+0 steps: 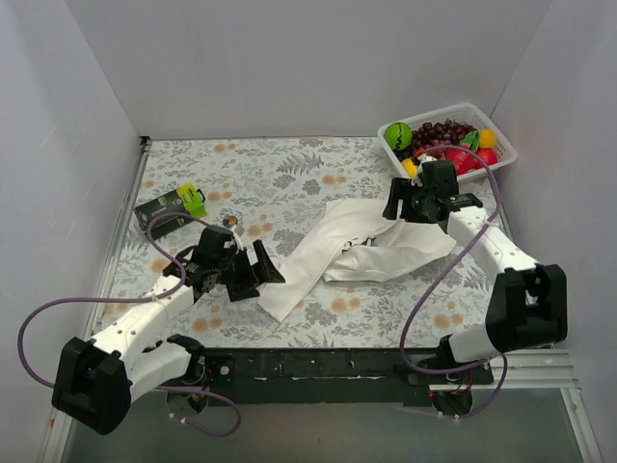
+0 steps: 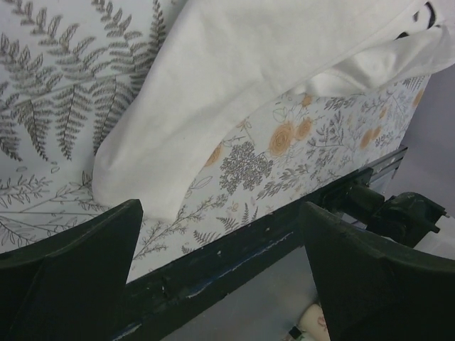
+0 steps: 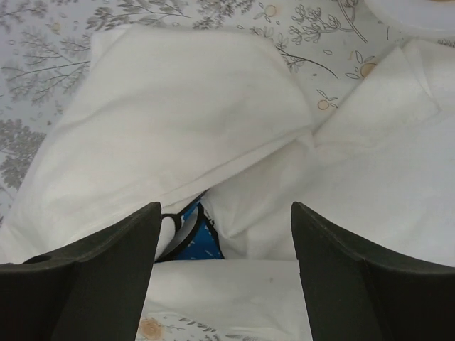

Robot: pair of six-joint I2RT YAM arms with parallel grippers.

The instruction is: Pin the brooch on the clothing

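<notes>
– Starting big, what lies under everything?
– A table [image 1: 289, 164] covered in a leafy, flowered cloth.

– And the clothing?
– The white T-shirt [image 1: 357, 246] lies crumpled across the middle of the table. It is folded over itself, with one long end trailing toward the near edge.

– Anything else large?
– A white basket [image 1: 506, 145] of fruit in the far right corner, beyond the right arm.

– How do the fingers stand?
– The left gripper [image 1: 262, 275] sits low by the shirt's trailing end. Its fingers are spread wide with nothing between them, and the fabric lies just ahead of them. The right gripper [image 1: 397, 207] is over the shirt's far side, also spread wide and holding nothing, with folds of cloth below it.

– Smaller things?
– A dark box [image 1: 159, 214] with a green clip-like item [image 1: 193, 200] on the left. The right wrist view shows a sliver of the blue print [image 3: 193, 238] peeking from a fold.

– The brooch?
– A tiny speck [image 1: 229, 222] lies on the cloth beyond the left gripper, apart from the shirt. It is too small to tell whether that is the brooch.
</notes>
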